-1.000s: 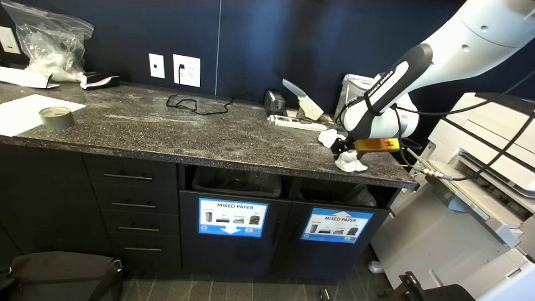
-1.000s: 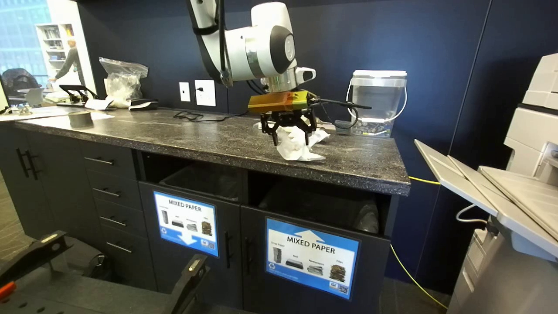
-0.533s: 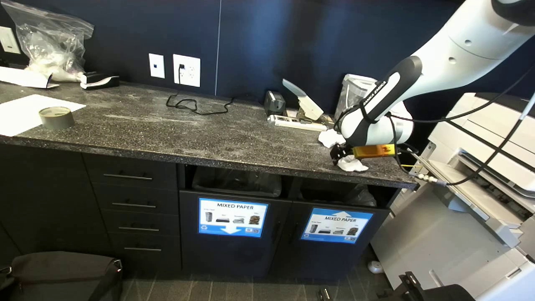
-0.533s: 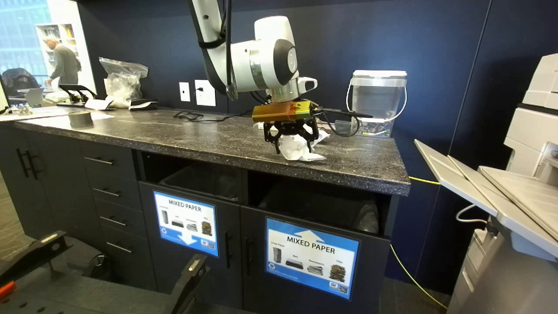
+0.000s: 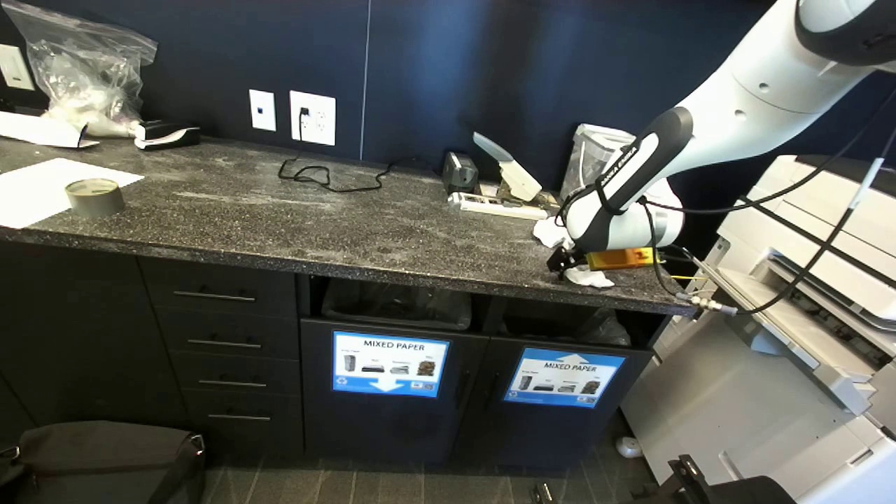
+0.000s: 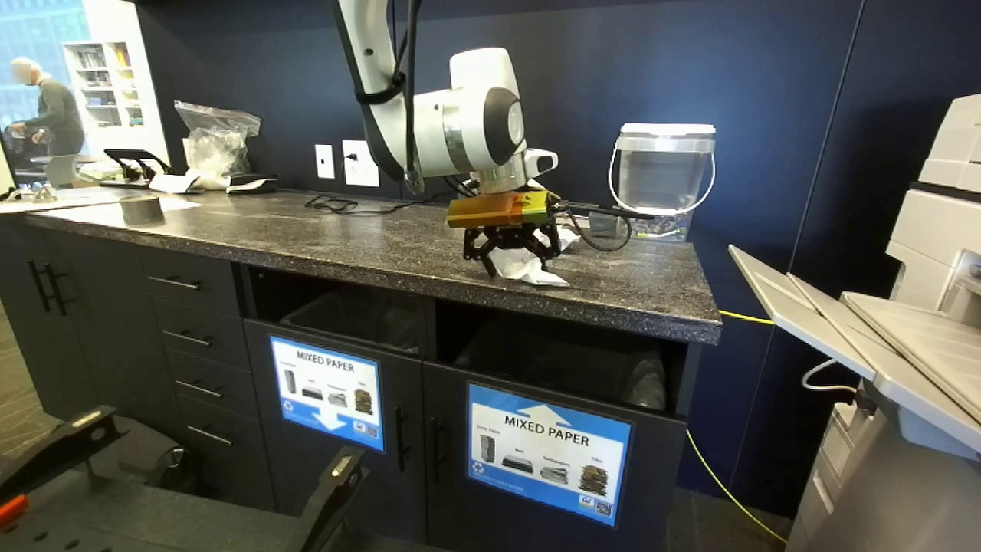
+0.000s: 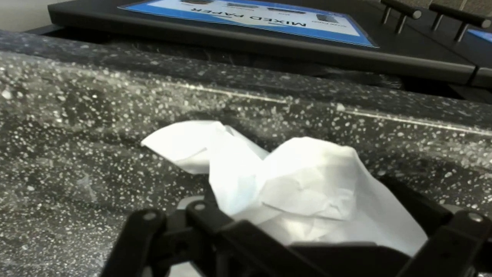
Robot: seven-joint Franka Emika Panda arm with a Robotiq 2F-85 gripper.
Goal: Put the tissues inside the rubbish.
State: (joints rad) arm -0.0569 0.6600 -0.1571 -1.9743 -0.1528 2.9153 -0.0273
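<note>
Gripper point(image 6: 520, 271) astride a crumpled tissue point(image 7: 307, 184) above the nearest bin slot point(image 6: 552, 356): from where I stand, it lies between wide-parted jaws, apparently unclasped; closing should follow.

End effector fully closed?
No: in an exterior view, the end effector has its jaws apart, with a crumpled white tissue showing in the gap between them.
</note>
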